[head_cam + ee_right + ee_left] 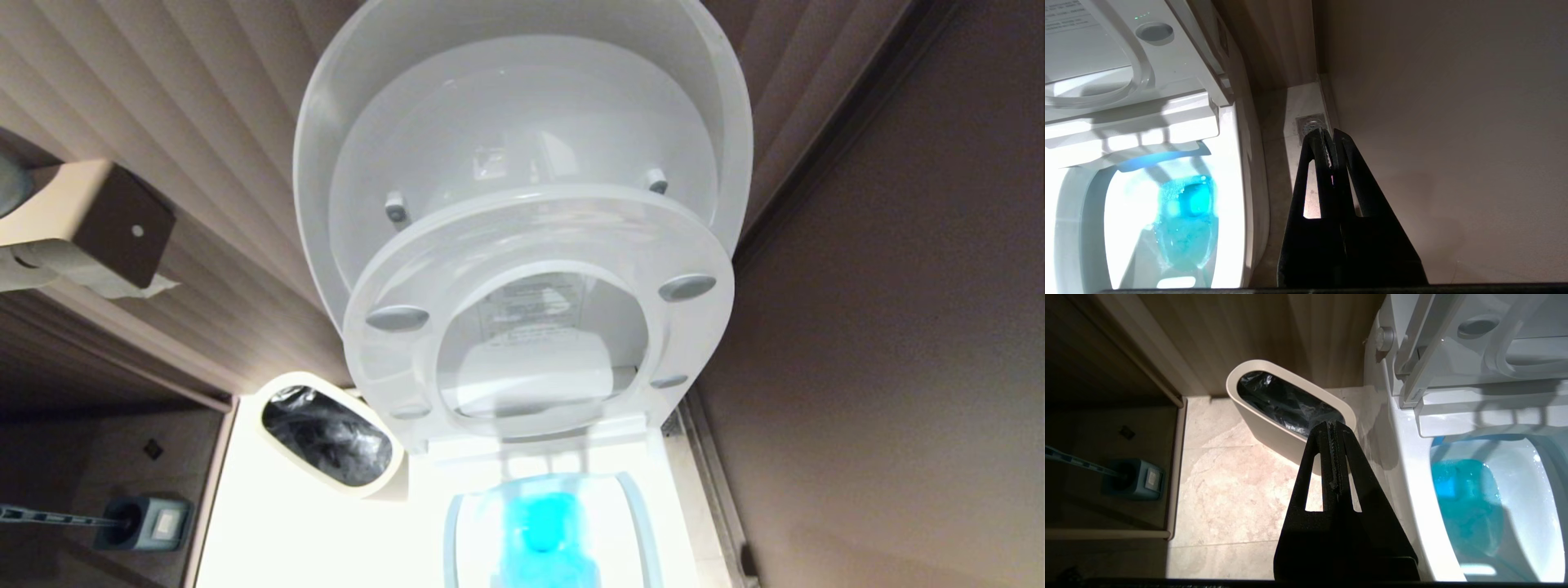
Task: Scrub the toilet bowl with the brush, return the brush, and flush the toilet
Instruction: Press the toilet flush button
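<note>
A white toilet bowl [555, 523] fills the middle of the head view, with blue-tinted water glowing inside it. Its seat [539, 310] and lid [522, 114] are both raised and lean back toward a ribbed brown wall. Neither arm shows in the head view. In the left wrist view, the left gripper [1333, 428] hangs above a pale tiled floor [1229, 490] with its two black fingers pressed together and nothing between them. The toilet bowl [1412, 465] lies just beside this gripper on one side, and an off-white oval waste bin [1274, 428] with a black liner stands just beyond its fingertips. Well off to the gripper's other side, in a dark recess, a blue-handled brush [1081, 463] sits in a grey-blue holder [1137, 477]. The white-handled brush with black bristles cannot be seen in any view. In the right wrist view, the right gripper [1329, 136] hangs in the narrow gap between the toilet bowl [1241, 171] and a plain brown wall [1453, 122]. Its fingers are also closed together and empty. A small metal floor drain [1310, 122] lies just past its tips.
</note>
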Motion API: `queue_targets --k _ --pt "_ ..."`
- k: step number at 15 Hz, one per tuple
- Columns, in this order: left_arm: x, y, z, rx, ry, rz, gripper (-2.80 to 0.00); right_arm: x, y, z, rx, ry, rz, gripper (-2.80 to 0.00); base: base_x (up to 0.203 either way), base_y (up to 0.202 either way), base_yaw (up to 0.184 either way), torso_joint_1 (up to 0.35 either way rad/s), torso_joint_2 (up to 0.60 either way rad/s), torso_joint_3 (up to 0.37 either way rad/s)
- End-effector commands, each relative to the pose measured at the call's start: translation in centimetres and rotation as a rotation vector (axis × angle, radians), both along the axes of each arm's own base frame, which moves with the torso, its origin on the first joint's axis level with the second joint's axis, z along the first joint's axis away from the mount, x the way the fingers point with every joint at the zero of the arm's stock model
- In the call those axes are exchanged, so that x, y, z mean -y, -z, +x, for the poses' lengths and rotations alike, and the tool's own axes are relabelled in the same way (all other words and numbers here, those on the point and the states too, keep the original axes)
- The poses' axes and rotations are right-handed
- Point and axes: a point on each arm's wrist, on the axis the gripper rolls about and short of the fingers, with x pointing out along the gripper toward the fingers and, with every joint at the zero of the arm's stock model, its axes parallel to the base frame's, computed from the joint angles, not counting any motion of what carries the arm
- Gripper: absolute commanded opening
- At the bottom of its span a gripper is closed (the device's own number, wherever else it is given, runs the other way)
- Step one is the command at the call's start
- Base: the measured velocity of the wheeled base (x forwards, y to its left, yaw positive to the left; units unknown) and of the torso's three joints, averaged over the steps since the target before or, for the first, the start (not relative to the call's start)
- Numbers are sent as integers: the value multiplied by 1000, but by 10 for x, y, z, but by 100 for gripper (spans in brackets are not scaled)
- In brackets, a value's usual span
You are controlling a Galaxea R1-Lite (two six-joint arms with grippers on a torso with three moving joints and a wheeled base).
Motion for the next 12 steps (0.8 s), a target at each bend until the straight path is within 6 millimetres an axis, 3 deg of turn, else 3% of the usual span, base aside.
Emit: queue_targets --k 1,12 --pt "0 1 0 -5 1 13 -280 0 0 0 1 -1 0 -280 0 0 0 0 0 0" --pt "0 1 0 -2 -1 17 -280 0 0 0 1 1 0 -280 0 0 0 0 0 0"
